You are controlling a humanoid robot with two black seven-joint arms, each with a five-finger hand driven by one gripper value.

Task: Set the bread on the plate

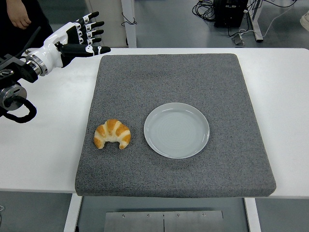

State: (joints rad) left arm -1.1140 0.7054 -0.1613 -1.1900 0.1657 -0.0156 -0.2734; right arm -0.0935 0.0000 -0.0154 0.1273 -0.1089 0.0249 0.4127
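A golden croissant (112, 134) lies on the left part of the grey mat (174, 77). Just to its right sits a round pale grey plate (176, 130) with nothing on it. My left hand (86, 37) hovers over the table's far left, near the mat's back left corner, well behind the croissant. Its fingers are spread and point right, holding nothing. The right arm does not show.
White table (53, 140) surrounds the mat on all sides. A person's hand (20, 20) and dark clothing show at the top left corner. Cables and a black box lie on the floor beyond the table's far edge.
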